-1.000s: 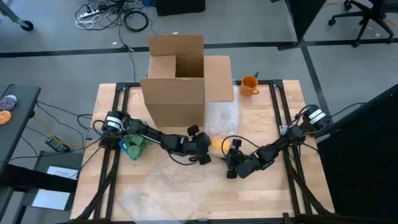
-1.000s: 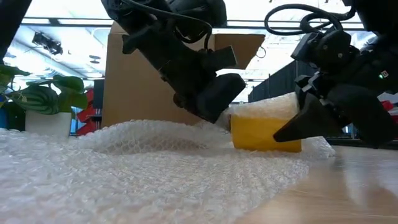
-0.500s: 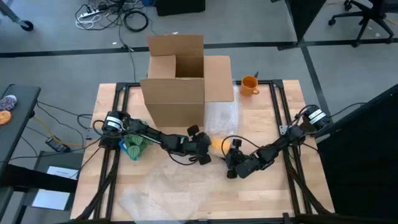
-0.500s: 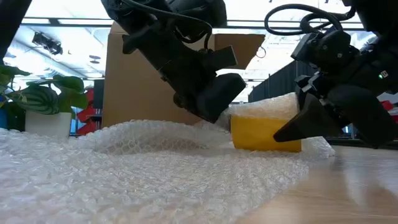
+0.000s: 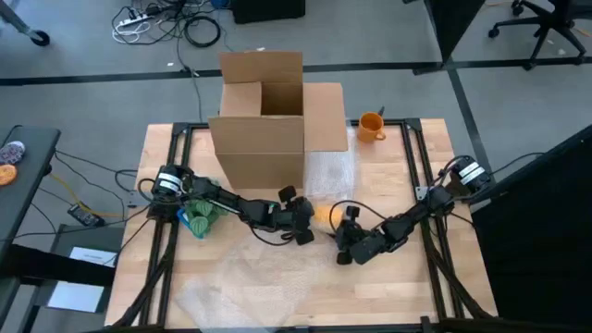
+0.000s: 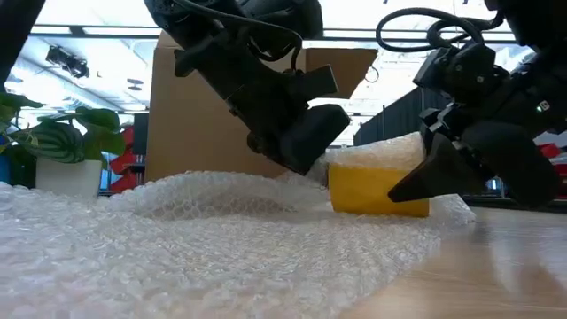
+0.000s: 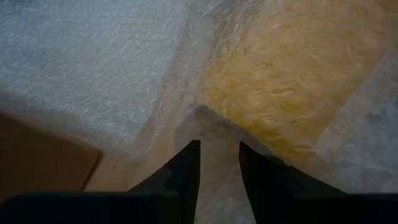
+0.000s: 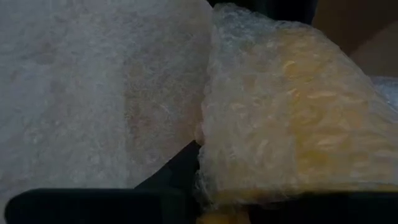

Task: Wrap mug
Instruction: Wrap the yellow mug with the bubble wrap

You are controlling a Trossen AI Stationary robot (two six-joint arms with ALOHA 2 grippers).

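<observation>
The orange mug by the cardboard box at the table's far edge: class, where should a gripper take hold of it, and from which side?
Judging from the high view, the orange mug stands upright with its handle toward the right edge. I would come straight down and pinch the rim on the side away from the cardboard box, or grip the handle from the right.

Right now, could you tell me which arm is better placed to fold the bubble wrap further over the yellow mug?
Probably the right. The right gripper is already against the wrapped yellow mug, while the left gripper is open over the bubble wrap with nothing between its fingers.
</observation>
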